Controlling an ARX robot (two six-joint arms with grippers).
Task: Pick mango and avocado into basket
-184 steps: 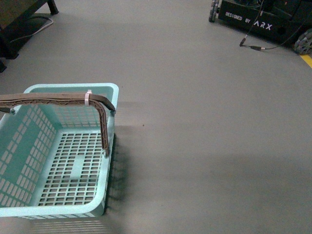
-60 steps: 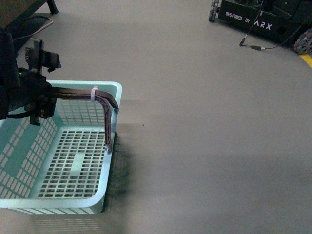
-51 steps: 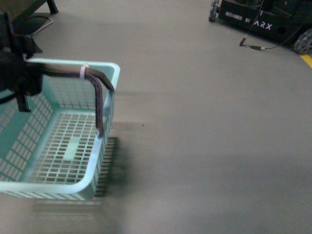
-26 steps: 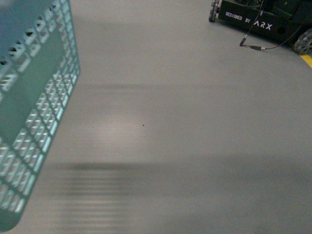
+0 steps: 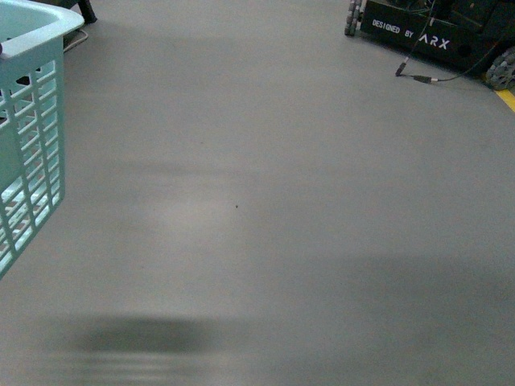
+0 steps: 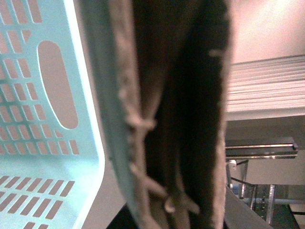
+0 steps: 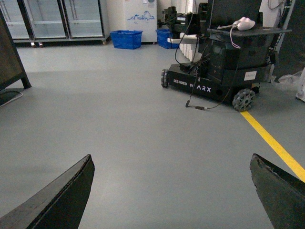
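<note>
1. Left gripper: its fingers cannot be made out in the left wrist view. The grey-brown handle (image 6: 152, 95) fills that view, and in the front view the basket (image 5: 32, 145) hangs clear of the floor (image 5: 282, 201). On that evidence the gripper is judged clenched on the handle.
2. Right gripper (image 7: 170, 176): released, fingertips wide apart, nothing between them.
3. Basket position: raised at the robot's far left and mostly out of the front view, with a blurred shadow (image 5: 137, 334) on the floor beneath it.
4. Mango and avocado: not visible in any view. Their location cannot be stated.
5. Step in hand (judgement): carry the basket to wherever the fruit is.
6. Grip the handle near its centre so the basket hangs level. An off-centre grip tilts it.
7. Move the arm smoothly. The swing handle lets the basket sway.
8. Route away from the ARX base (image 5: 434, 36) and its cable (image 5: 418, 78).
9. Set the basket down flat, opening upward, within reach of the free right gripper.
</note>
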